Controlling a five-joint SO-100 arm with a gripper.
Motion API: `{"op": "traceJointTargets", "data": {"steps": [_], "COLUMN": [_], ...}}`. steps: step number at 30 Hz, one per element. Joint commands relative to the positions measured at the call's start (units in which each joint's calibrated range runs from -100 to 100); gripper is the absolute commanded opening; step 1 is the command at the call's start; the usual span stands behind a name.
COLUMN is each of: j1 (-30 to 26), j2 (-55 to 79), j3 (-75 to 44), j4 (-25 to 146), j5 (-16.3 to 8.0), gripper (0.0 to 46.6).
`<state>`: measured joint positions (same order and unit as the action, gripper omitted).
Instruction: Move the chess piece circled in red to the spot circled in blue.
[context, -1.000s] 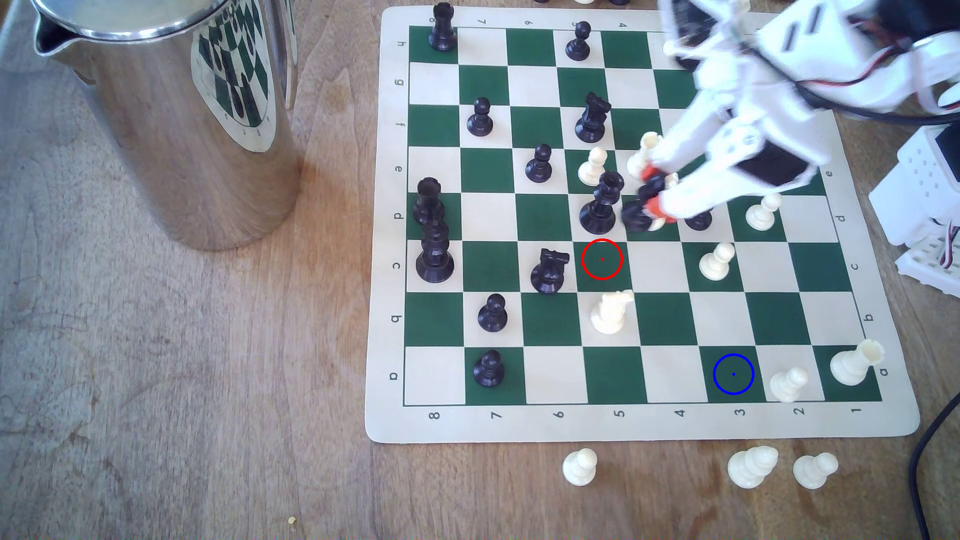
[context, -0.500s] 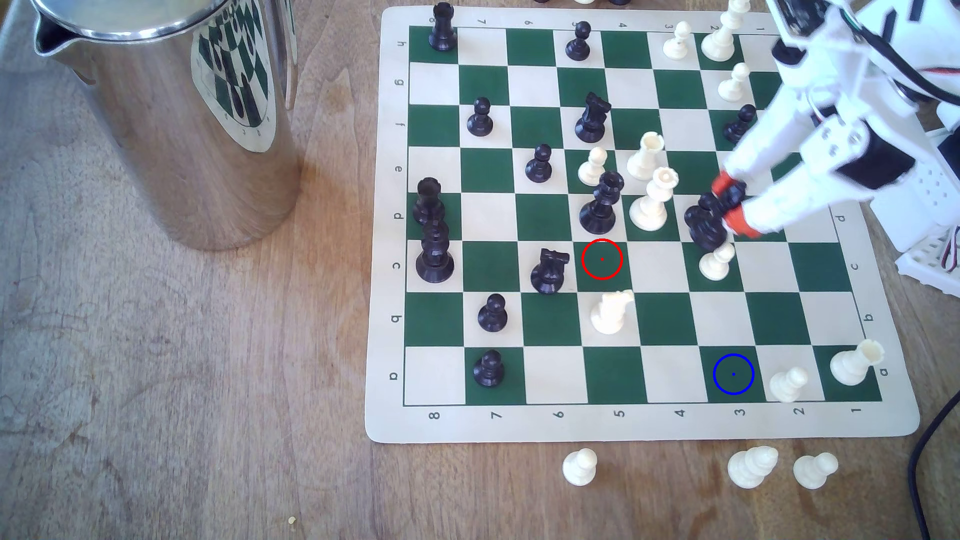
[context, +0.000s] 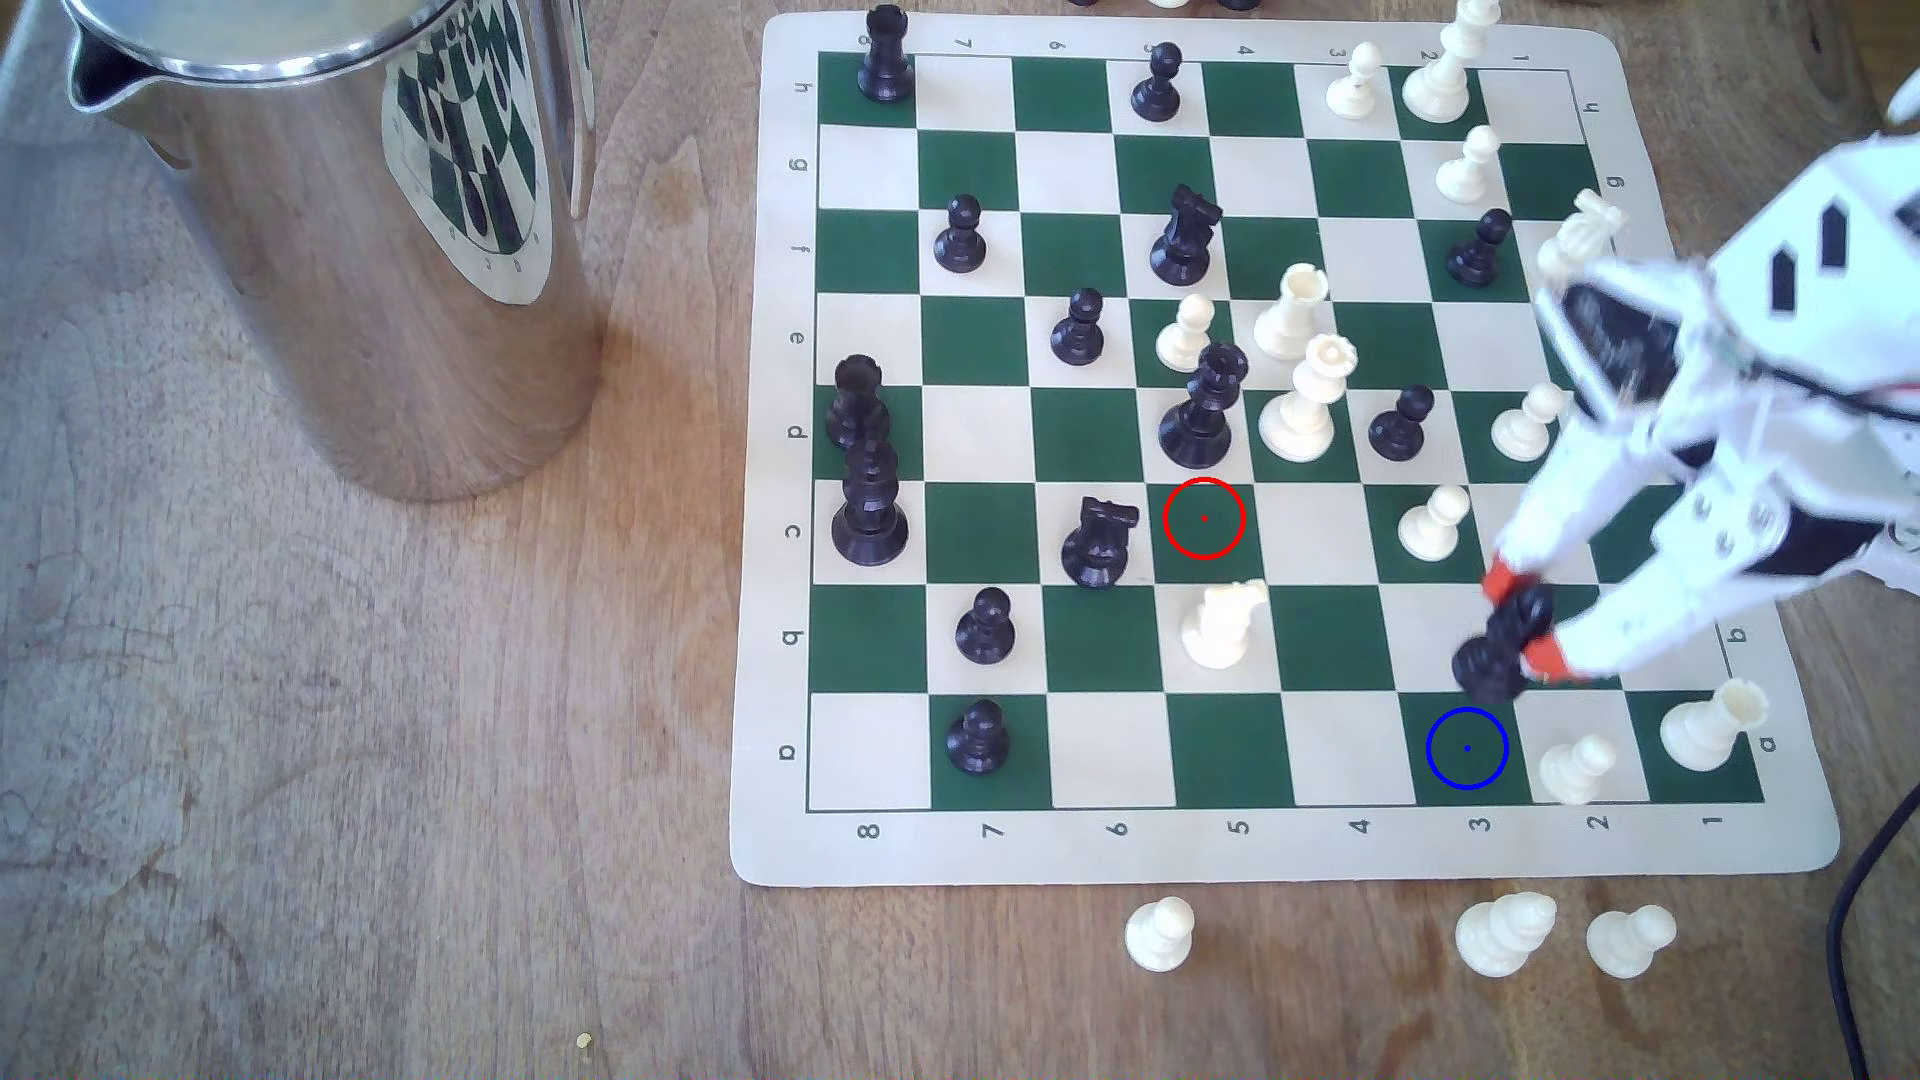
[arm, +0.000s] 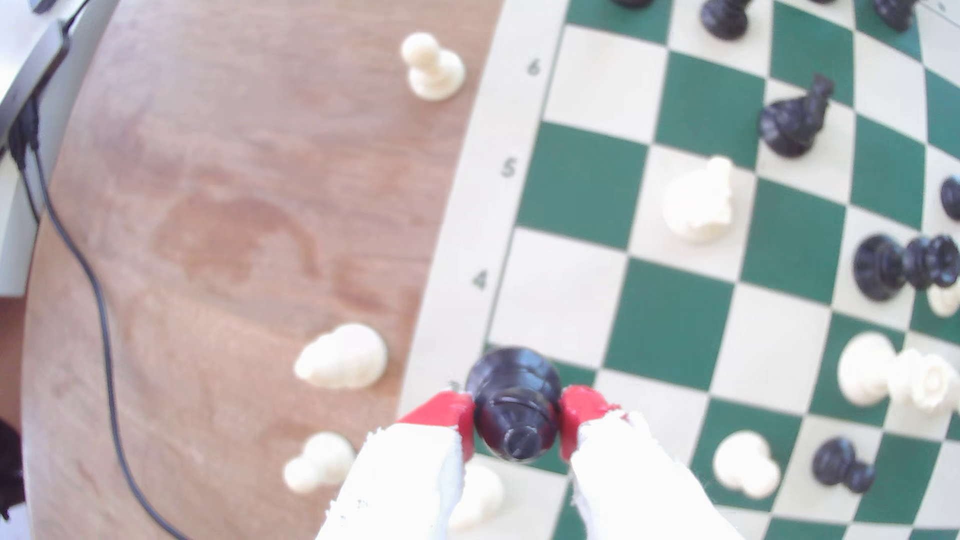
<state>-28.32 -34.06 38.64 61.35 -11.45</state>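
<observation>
My gripper (context: 1523, 626), white with red-tipped fingers, is shut on a small black chess piece (context: 1496, 649), held tilted just above the board. The piece hangs over the squares just behind the blue-ringed dark green square (context: 1467, 748) in the near row. The red ring (context: 1204, 518) marks a bare green square near the board's middle. In the wrist view the same black piece (arm: 514, 402) sits clamped between the two red pads (arm: 452, 413), its base over the board's edge row.
White pawn (context: 1577, 768) and white rook (context: 1709, 722) stand right of the blue ring in the exterior view. A white pawn (context: 1434, 522) stands behind the gripper's path. Three white pieces (context: 1504, 932) lie off the board's near edge. A steel jug (context: 332, 239) stands far left.
The gripper has carried the black piece from the board's middle rows towards the near right corner, and it now hangs close behind the blue ring. The arm swung with it.
</observation>
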Motion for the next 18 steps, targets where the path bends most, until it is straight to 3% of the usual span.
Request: {"op": "traceJointTargets", "data": {"steps": [1, 18], "j1": [-0.8, 0.1], "j2": [0.4, 5.9], "j3": [1.1, 8.0], "j4": [-2.7, -8.8], "j5": [-0.3, -0.4], "gripper": [0.3, 0.3]}}
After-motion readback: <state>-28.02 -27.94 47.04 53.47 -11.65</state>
